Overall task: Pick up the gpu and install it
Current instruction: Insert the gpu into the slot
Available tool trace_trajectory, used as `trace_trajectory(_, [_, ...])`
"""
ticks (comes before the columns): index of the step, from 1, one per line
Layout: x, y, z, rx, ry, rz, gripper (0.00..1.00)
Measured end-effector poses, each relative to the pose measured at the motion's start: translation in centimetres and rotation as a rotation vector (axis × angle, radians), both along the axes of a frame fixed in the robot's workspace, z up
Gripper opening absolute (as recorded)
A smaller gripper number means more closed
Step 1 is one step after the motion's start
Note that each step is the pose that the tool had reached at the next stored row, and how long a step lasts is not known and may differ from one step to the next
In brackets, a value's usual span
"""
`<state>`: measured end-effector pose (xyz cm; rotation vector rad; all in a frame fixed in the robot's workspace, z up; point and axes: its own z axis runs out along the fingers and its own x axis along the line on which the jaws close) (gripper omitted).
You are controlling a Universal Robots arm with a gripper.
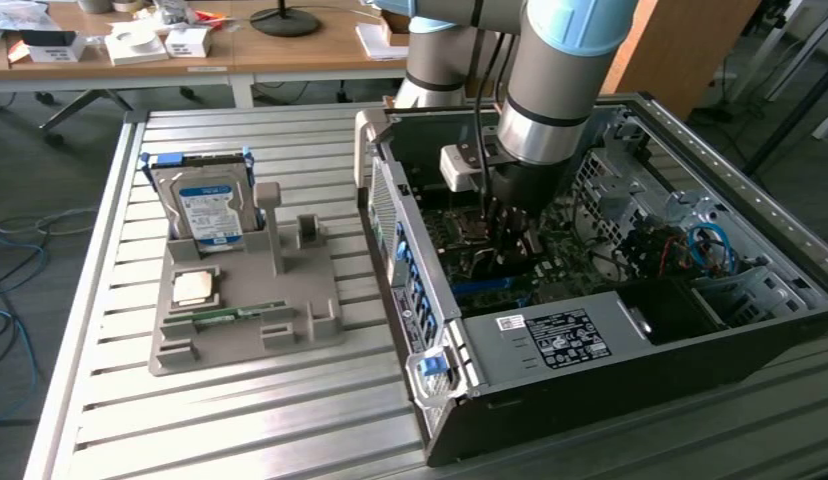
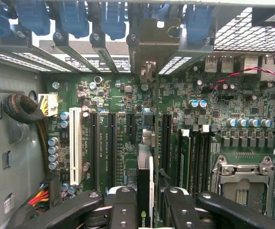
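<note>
Background: wooden desk with small boxes, far behind the pincer
Surface: slatted metal table; it carries everything I am working over
Tray: grey holder, well off to the exterior view's left of the pincer; a blue-labelled hard drive stands upright in it; a square processor chip and a narrow green RAM stick lie flat nearer the camera
Case: open computer case on its side, all round the pincer; the arm reaches down into it from above
Pincer: about a third open and clamped; its black fingers press on either face of the gpu; nothing else is in its hold
Gpu: held edge-on between the fingers, upright over the green motherboard, in line with the long black slots; I cannot tell whether its lower edge sits in a slot
Beside the pincer: a white slot and a sleeved cable bundle on one side; the metal processor socket on the other
</note>
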<state>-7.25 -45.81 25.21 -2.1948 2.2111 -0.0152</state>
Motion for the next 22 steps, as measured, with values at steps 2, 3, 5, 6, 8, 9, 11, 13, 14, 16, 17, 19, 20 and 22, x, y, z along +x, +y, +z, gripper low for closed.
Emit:
trace_trajectory(2, [0.00,0.01,-0.01,0.0001,-0.0002,0.000,0.27])
trace_trajectory(3, [0.00,0.01,-0.01,0.0001,-0.0004,0.000,0.27])
trace_trajectory(5, [0.00,0.01,-0.02,0.0001,-0.0005,0.000,0.27])
trace_trajectory(6, [0.00,0.01,-0.06,0.0004,-0.0006,0.000,0.27])
trace_trajectory(8, [0.00,0.01,-0.08,0.0002,-0.0005,0.000,0.27])
trace_trajectory(9, [0.00,0.01,-0.08,0.0002,-0.0005,0.000,0.27])
trace_trajectory(11, [0.00,0.01,-0.08,0.0002,-0.0005,0.000,0.27])
trace_trajectory(13, [0.00,0.00,-0.09,-0.0001,-0.0004,0.000,0.27])
trace_trajectory(14, [0.00,0.01,-0.14,0.0002,-0.0006,0.000,0.27])
trace_trajectory(16, [0.00,0.00,-0.14,-0.0001,-0.0004,0.000,0.27])
trace_trajectory(17, [0.00,0.00,-0.15,0.0000,-0.0004,0.000,0.27])
trace_trajectory(19, [0.00,0.01,-0.15,0.0001,-0.0004,0.000,0.27])
trace_trajectory(20, [0.00,0.01,-0.17,0.0001,-0.0005,0.000,0.27])
trace_trajectory(22, [0.01,0.01,-0.21,0.0003,-0.0006,0.000,0.27])
